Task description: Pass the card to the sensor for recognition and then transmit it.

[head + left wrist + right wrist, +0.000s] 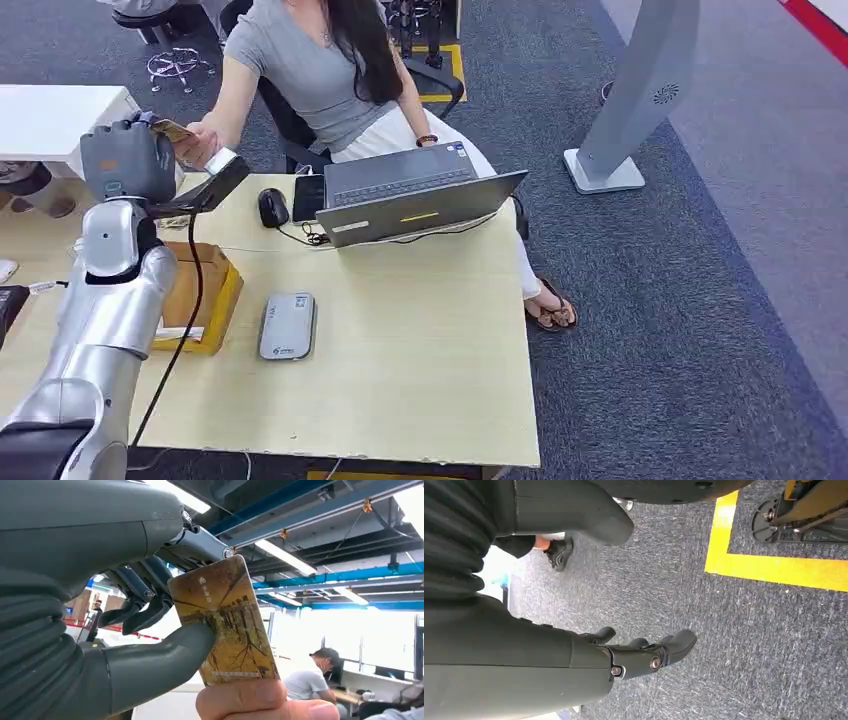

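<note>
My left hand (135,155) is raised above the table's far left corner and pinches a golden-brown card (225,620) between thumb and fingers (145,610). A person's hand (197,143) reaches over from behind the table, and its fingers (260,702) grasp the card's free end. The card (172,130) shows as a small yellow edge between both hands. A grey card reader (287,325) lies flat on the table, nearer me than the hand. My right hand (644,655) hangs over grey carpet, fingers loosely curled, holding nothing.
The person sits behind the wooden table (420,350). An open laptop (410,200), a black mouse (272,207) and a phone (308,197) lie at the far side. A yellow-brown box (205,290) sits left of the reader. A white kiosk stand (625,110) rises on the right.
</note>
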Controlling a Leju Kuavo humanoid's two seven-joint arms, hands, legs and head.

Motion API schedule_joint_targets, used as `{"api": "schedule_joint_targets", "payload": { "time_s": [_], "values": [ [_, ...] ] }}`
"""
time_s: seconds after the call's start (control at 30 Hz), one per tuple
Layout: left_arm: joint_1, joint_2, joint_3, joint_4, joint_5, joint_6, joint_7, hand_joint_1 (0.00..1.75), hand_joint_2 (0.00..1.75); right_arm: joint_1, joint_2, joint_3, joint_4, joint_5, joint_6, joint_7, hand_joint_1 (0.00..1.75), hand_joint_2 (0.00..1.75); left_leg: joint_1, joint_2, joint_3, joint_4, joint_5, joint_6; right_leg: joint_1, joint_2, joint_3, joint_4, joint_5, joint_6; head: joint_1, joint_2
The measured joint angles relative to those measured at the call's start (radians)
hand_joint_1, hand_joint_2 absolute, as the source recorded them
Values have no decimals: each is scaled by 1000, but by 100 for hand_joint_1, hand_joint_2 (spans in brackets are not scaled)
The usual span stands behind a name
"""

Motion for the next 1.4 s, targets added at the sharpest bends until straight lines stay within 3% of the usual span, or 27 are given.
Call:
{"api": "schedule_joint_targets", "payload": {
  "time_s": [0.03, 0.07, 0.4, 0.5, 0.73, 1.03, 1.17, 1.4],
  "values": [
    [-1, 0, 2, 8, -2, 0, 0, 175, 175, 0, 0, 0, 0, 0, 0, 1, 0, 175, 0, 0, 0, 0, 0, 0, 0, 0, 0, 0, 0, 0, 0, 0],
    [-2, 1, 5, 16, -2, 0, 0, 0, 175, -1, 0, 0, 0, 0, 0, 3, 0, 175, 0, 0, 0, 0, 0, 0, 0, 0, 0, 0, 0, 0, 0, 0],
    [-1, 1, 18, 92, 15, 12, -2, 0, 175, -1, 0, 0, 0, 2, 0, 4, 0, 175, 0, 0, 0, 0, 0, 0, 0, 0, 0, 0, 0, 0, 0, 0],
    [10, -1, 25, 97, 32, 24, -32, 0, 175, -1, 0, 0, 0, 1, -2, 4, 0, 175, 0, 0, 0, 0, 0, 0, 0, 0, 0, 0, 0, 0, 0, 0],
    [134, -33, 26, -7, 62, 27, -76, 0, 175, -1, 0, -6, 0, -4, -3, 4, 0, 175, 0, 0, -1, 0, 0, 0, 0, 0, 0, 0, 0, 0, 0, 0],
    [170, -43, 26, -63, 89, 27, -99, 0, 175, -1, 0, -19, 0, -8, -4, 4, 0, 175, 0, 0, 0, 0, 0, 0, 0, 0, 0, 0, 1, 0, 0, 0],
    [314, -68, 26, -225, 133, 48, -156, 0, 175, 0, 2, -37, 0, -33, -21, 4, 0, 175, -1, 2, 0, 0, -1, 0, 0, 2, 0, 0, 0, 1, 0, 0],
    [698, -81, -2, -613, 145, 113, -210, 0, 175, 8, 7, -85, 0, -73, -41, 4, 0, 175, -1, 7, -1, -1, -5, 1, 0, 6, -2, -1, -2, 2, 0, 0]
  ]
}}
